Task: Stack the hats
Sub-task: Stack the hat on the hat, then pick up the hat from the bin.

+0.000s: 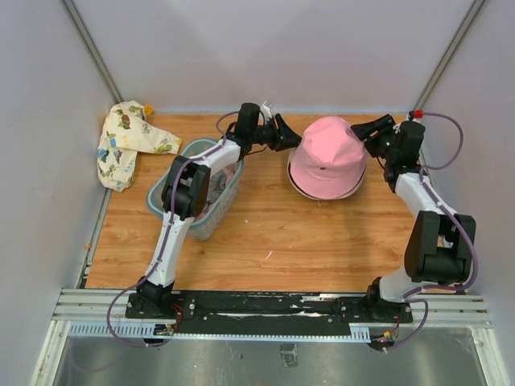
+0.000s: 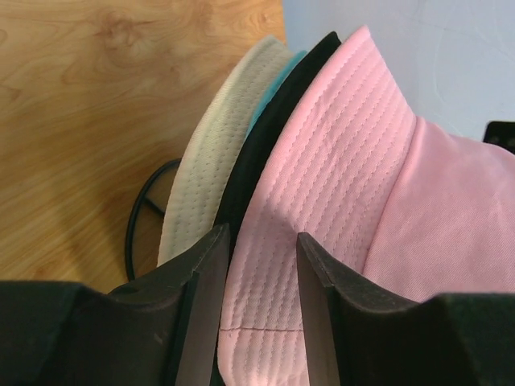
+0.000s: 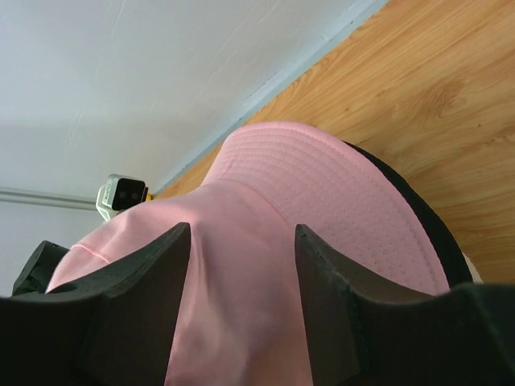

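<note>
Right of the basket, on the desk, the hats were gathered into one stack, with the pink hat seated on top. In the left wrist view the brims beneath it were seen fanned out at one edge: a dark hat, a sliver of a teal hat and a cream hat lowest. The left jaws were held partly spread at the stack's side nearer the basket. The pink brim lay between them, its stitching smooth and seemingly unsqueezed, probably so that it could be tugged square over the others. The right jaws were held spread at the side farther from the basket, astride the pink crown with nothing clamped, likely to steady the top hat. The printed cloth lay beyond the basket's opposite side, apart from the stack, since it was no part of the stacking.
</note>
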You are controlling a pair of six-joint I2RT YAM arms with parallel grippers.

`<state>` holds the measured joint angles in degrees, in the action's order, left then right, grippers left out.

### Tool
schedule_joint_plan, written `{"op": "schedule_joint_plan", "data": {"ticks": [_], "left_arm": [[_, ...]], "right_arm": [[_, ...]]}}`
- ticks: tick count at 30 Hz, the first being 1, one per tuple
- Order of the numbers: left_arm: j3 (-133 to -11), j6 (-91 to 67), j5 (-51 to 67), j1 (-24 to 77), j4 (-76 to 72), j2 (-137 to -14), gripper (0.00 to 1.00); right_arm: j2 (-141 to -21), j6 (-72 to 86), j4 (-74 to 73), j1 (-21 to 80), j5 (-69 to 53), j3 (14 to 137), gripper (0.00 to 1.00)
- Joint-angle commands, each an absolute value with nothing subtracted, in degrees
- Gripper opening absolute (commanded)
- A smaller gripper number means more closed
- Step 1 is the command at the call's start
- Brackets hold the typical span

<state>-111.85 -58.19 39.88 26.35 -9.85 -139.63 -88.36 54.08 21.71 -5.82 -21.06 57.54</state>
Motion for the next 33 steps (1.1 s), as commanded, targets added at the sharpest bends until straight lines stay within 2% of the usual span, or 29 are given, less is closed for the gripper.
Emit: {"op": "schedule_joint_plan", "data": {"ticks": [1,14,24,33], "left_arm": [[-113.5,-55.9,36.8,26.6,-6.4,-135.3,0.45],[-115.0,-51.0,30.8,24.8,-2.5,-124.5,0.5],[-111.3,-27.0,12.2,24.1,23.0,-108.2,0.54],[-93.4,-16.2,-1.7,24.9,33.5,-90.8,0.54]], "right_arm": [[-84.1,50.6,17.4,-6.1,-17.8,61.0,0.57],[-76.3,47.7,12.0,-10.6,-15.7,63.2,0.66],[-69.0,42.9,6.5,-10.6,-14.1,64.2,0.68],[-62.3,36.1,-4.2,-5.6,-14.1,67.4,0.68]]}}
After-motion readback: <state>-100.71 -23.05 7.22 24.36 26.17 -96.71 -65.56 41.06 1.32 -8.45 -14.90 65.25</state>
